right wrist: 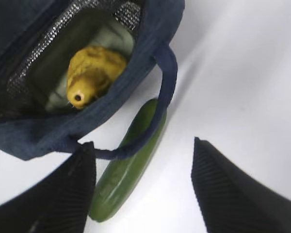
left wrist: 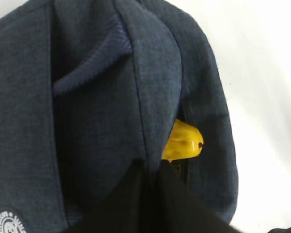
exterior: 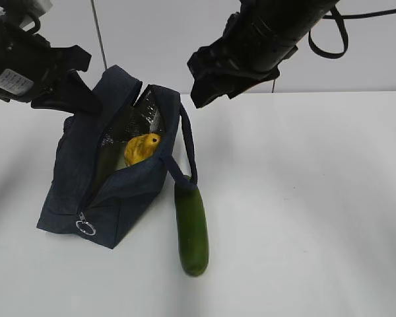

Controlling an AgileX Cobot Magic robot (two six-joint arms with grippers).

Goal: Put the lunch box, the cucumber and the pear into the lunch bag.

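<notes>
With the pear already in the bag, its dark-dotted tip pointing up out of the foil-lined mouth, two of the three items appear packed: a pale green surface under the pear in the right wrist view is probably the lunch box lid, though too little shows to be sure. The cucumber remains outside, lying on the white worktop just beside the bag's right side, one end tucked under the loop handle that droops across it. The left gripper is pressed together on the bag's left fabric edge, apparently pinching it to keep the zippered mouth pulled wide for loading. The right gripper hangs above the cucumber with its fingers spread and nothing between them, seemingly lined up for the last pickup. The handle may complicate that move, since a straight lift from the covered end could snag the strap and tug the bag; a grasp nearer the free end looks safer. The zipper ring hangs at the bag's near corner, clear of the opening, so the slot stays open along the top.
</notes>
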